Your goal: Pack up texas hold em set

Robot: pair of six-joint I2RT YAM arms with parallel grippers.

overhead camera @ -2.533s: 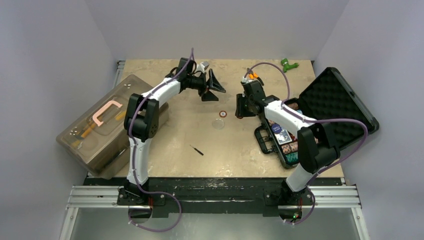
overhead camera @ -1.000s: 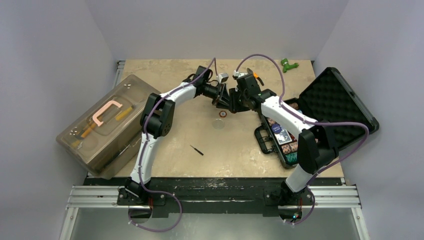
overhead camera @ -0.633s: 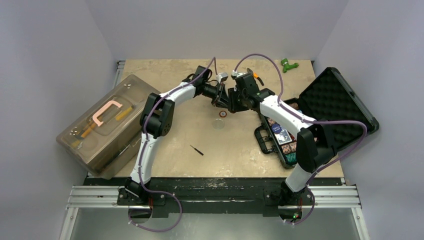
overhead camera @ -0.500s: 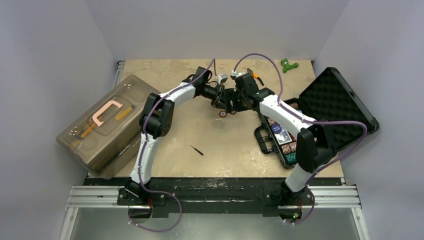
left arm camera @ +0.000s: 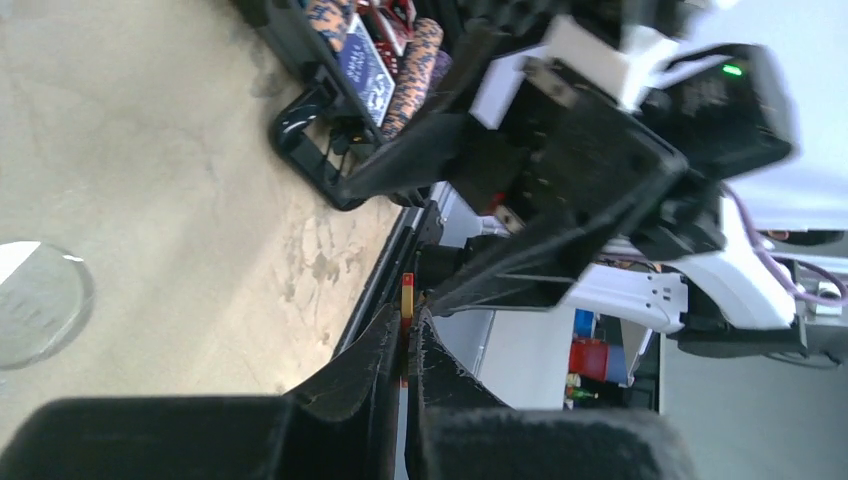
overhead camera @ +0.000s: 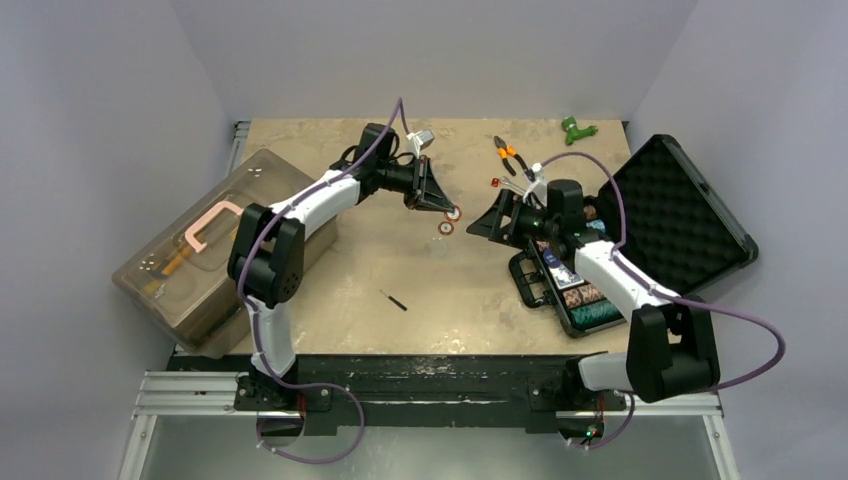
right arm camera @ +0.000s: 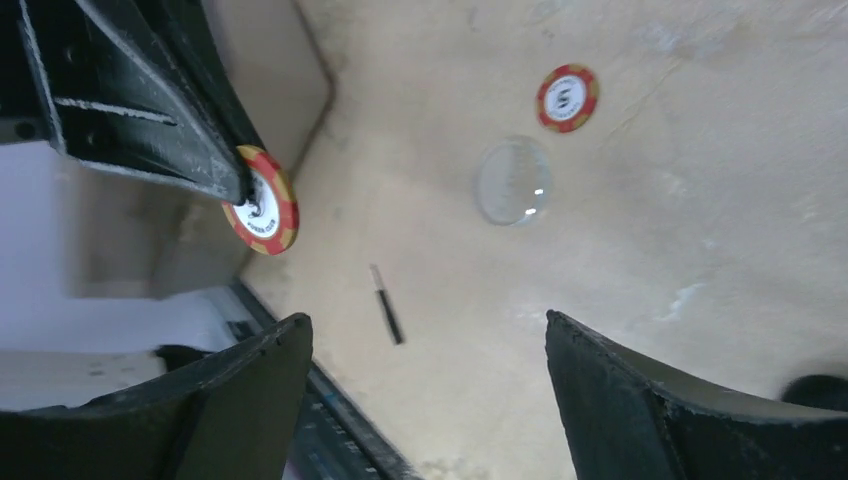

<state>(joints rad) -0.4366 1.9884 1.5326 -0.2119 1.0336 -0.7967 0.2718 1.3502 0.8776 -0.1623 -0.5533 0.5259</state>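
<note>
My left gripper point(overhead camera: 449, 207) is shut on a red and yellow striped poker chip point(overhead camera: 455, 212), held above the table; the chip shows edge-on between the fingers point(left arm camera: 406, 300) and face-on in the right wrist view point(right arm camera: 262, 213). A second red chip point(overhead camera: 445, 227) lies flat on the table just below, also seen by the right wrist point(right arm camera: 568, 97). My right gripper point(overhead camera: 482, 220) stands open and empty point(right arm camera: 428, 325), a short way right of the held chip. The black case point(overhead camera: 680, 215) lies open at the right, its tray point(overhead camera: 575, 290) holding chips and card decks.
A clear round disc point(right arm camera: 512, 181) and a small black tool point(overhead camera: 393, 299) lie on the table. The translucent brown toolbox point(overhead camera: 200, 250) fills the left side. Orange-handled pliers point(overhead camera: 505, 155) and a green object point(overhead camera: 577, 128) sit at the back.
The two grippers were together over the table middle and have parted. The left one shut on the chip and drew back left; the right one opened and pulled back toward the case.
</note>
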